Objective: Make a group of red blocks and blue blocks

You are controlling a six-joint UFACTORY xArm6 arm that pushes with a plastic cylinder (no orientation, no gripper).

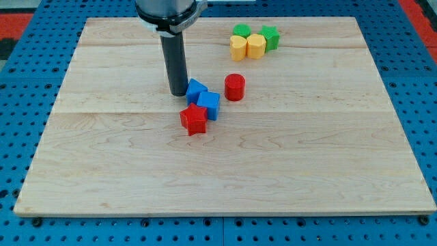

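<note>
My tip [178, 93] rests on the board just left of a blue block [196, 89], touching or nearly touching it. A second blue cube [209, 104] sits against that one, lower right. A red star-shaped block [194, 119] lies just below the blue pair, touching the second cube. A red cylinder [234, 87] stands a short gap to the right of the blue blocks, apart from them.
Near the view's top, right of centre, two green blocks [241, 31] [270, 37] and two yellow blocks [237, 47] [255, 46] sit bunched together. The wooden board [102, 171] lies on a blue perforated table.
</note>
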